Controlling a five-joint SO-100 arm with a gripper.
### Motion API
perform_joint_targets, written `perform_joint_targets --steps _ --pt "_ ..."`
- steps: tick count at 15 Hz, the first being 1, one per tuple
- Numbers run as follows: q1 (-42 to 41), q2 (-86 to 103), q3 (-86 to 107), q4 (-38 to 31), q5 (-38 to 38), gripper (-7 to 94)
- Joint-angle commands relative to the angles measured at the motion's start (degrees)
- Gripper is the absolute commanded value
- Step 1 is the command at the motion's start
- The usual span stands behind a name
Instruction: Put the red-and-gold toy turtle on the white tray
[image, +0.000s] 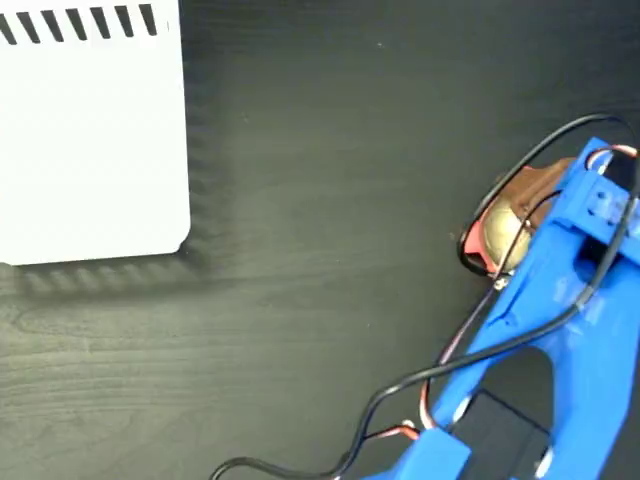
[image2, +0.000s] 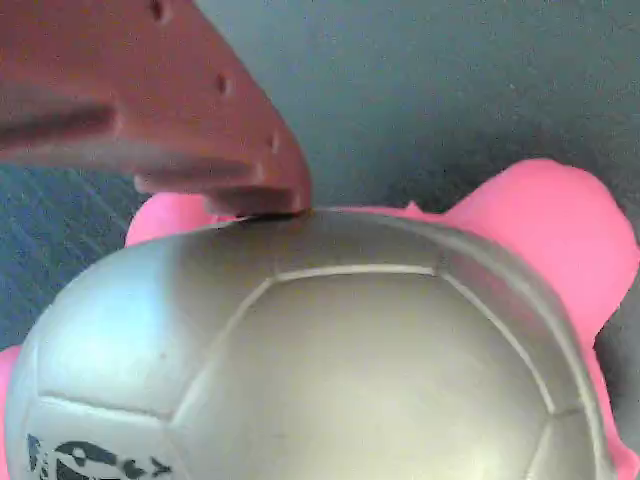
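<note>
One red-and-gold toy turtle (image: 503, 232) under the tool (image: 520, 215); one white tray (image: 90, 140) — well apart.

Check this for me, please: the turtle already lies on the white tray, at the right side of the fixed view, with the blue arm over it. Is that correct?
Not quite. The turtle is not on the tray; it lies on the dark table, far from the tray, which sits at the upper left. The fixed view shows this. The rest holds: the turtle is at the right, with the blue arm over it.
</note>
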Motion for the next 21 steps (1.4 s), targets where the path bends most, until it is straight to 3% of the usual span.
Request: perform_joint_targets --steps 1,4,10,15,19,21 --pt "0.7 1.7 0.9 -0.5 -0.8 51" --pt "0.7 1.3 1.1 -1.1 -0.8 45" --pt "1.3 1.0 3.8 -5.1 -0.1 0" --pt "0.7 1.8 0.8 -2.6 4.8 0" --pt "-4.0 0.6 -24.8 18.5 17.5 0" --pt "-5.2 1.9 -30.8 22.4 18.3 0"
